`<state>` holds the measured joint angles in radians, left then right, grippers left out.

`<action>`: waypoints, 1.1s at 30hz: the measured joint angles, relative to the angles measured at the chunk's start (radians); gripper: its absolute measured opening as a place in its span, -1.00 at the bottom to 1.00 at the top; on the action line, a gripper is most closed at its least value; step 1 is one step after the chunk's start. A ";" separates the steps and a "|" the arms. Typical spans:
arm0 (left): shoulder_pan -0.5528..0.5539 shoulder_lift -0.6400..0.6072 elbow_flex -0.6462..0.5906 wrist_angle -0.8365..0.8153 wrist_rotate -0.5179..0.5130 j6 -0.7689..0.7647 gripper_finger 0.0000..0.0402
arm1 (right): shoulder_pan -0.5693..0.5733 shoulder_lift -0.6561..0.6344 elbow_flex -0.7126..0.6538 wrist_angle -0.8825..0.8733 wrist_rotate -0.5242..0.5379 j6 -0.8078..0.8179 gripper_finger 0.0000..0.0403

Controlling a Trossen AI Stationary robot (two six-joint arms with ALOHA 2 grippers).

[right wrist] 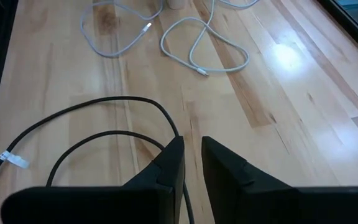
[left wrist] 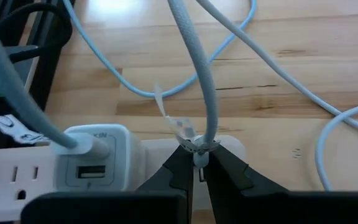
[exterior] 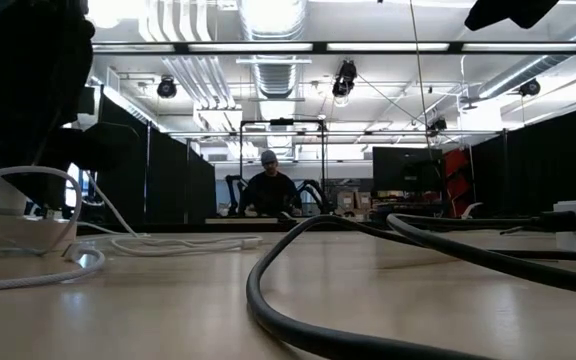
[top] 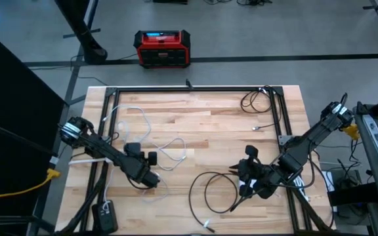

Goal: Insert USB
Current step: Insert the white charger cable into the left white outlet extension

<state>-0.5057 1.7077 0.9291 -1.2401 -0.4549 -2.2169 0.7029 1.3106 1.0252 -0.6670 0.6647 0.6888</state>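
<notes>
My left gripper [top: 151, 178] [left wrist: 197, 163] sits low at the table's near-left part and is shut on the plug end of a white cable [left wrist: 204, 81]. Right beside it a white charger block [left wrist: 95, 155] with an open USB port [left wrist: 89, 175] is plugged into a white power strip [left wrist: 17, 180]. Another white cable is plugged into the block's top. My right gripper [top: 243, 190] [right wrist: 192, 155] hovers over the table's near-right part, slightly open above a black cable [right wrist: 114, 101] that loops over the wood. My left gripper pinches the white cable's plug end [left wrist: 199, 148] between its two fingertips. The cable rises from the fingers and curves away over the table. A clear tape tag [left wrist: 180, 126] sticks out just beside the hold. My right gripper has nothing between its fingers [right wrist: 173, 163]. The black cable lies slack in loops on the table.
More white cable [top: 169, 149] lies loose at mid-table, and a thin black cable [top: 254, 99] is coiled at the far right. A black frame rail [top: 286, 131] borders the board. A black power brick [top: 105, 215] lies near-left. A person [exterior: 268, 190] sits far behind the table.
</notes>
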 joint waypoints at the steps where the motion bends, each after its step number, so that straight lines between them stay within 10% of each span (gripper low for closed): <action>1: 0.000 0.000 0.000 0.004 -0.002 0.000 -0.92 | 0.000 0.000 0.000 0.000 0.000 0.000 -0.77; 33: -0.001 0.000 -0.058 0.063 -0.030 0.018 -0.92 | 0.002 0.000 0.000 0.010 -0.011 0.011 -0.77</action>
<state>-0.5070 1.7077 0.8712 -1.1769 -0.4847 -2.1990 0.7044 1.3106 1.0252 -0.6573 0.6540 0.6998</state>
